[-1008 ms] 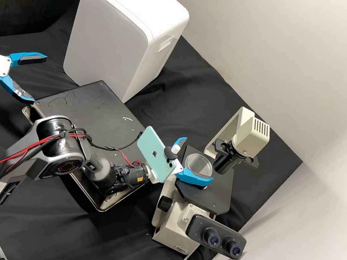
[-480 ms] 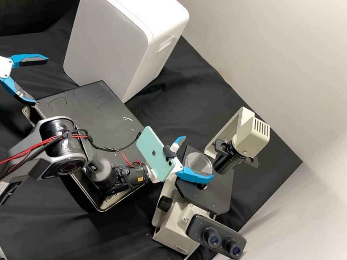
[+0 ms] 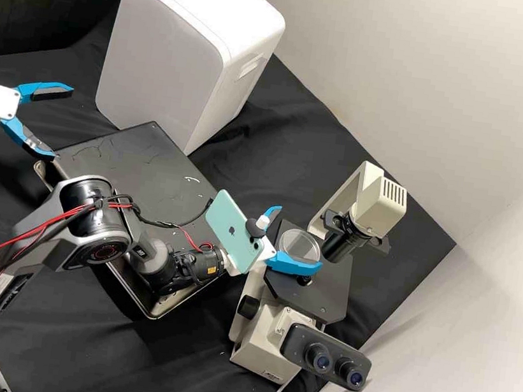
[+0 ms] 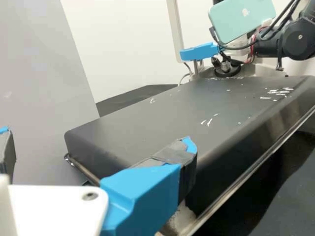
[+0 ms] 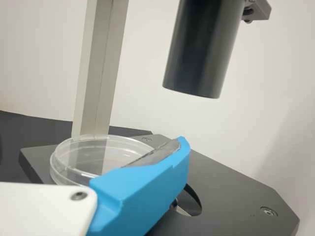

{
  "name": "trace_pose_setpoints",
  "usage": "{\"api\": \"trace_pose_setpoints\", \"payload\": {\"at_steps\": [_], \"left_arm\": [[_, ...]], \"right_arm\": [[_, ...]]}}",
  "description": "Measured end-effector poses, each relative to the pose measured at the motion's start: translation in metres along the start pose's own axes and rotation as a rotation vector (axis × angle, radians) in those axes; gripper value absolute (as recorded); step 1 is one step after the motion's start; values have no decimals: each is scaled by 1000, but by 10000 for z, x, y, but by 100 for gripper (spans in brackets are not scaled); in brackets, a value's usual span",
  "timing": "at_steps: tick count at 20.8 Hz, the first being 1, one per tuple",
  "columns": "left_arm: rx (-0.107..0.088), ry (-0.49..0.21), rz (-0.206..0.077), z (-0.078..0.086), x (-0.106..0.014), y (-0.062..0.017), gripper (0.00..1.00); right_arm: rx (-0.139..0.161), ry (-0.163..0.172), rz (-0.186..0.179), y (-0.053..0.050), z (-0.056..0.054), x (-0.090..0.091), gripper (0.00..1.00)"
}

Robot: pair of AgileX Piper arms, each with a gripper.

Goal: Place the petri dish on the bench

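A clear round petri dish [image 3: 303, 248] lies on the black stage [image 3: 325, 294] of the microscope, under its dark lens tube [image 5: 202, 49]. My right gripper [image 3: 299, 239] is open around the dish, one blue finger on either side. In the right wrist view the dish [image 5: 93, 157] rests flat on the stage, and one blue finger's pad [image 5: 147, 182] sits against its near rim. My left gripper [image 3: 34, 113] is open and holds nothing, at the far left by the corner of a black slab [image 4: 197, 118].
A tall white box [image 3: 191, 45] stands at the back. The black slab on a metal tray [image 3: 143, 167] lies mid-bench beneath the right arm. The microscope's eyepieces [image 3: 332, 363] jut toward the front. A mint phone [image 3: 234, 231] rides on the right wrist. Black cloth covers the bench [image 3: 294, 142].
The right gripper has shifted very slightly toward the left around the dish, which stays on the stage. The left gripper has drifted a little.
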Motion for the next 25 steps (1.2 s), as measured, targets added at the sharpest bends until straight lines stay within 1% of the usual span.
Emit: {"api": "trace_pose_setpoints", "payload": {"at_steps": [5, 6, 7, 8, 12, 16, 19, 25], "left_arm": [[-3, 0, -12, 4, 8, -23, 100], [-1, -2, -12, 9, 8, -23, 100], [10, -8, -12, 19, 9, -24, 100], [12, -8, -12, 19, 9, -24, 100], [11, -12, -18, 26, 28, -34, 100], [8, -4, -14, 21, 34, -28, 100], [5, 2, -14, 15, 34, -27, 100], [5, 1, -16, 19, 36, -32, 100]], "right_arm": [[0, 0, 0, 0, 0, 0, 0], [0, 0, 0, 0, 0, 0, 0], [0, 0, 0, 0, 0, 0, 0], [0, 0, 0, 0, 0, 0, 0], [-9, 6, -9, -4, 8, 3, 0], [-15, 17, -16, 5, 3, 20, 0], [-20, 20, -22, -18, 18, 28, 0], [-22, 27, -20, -16, 12, 39, 0]]}}
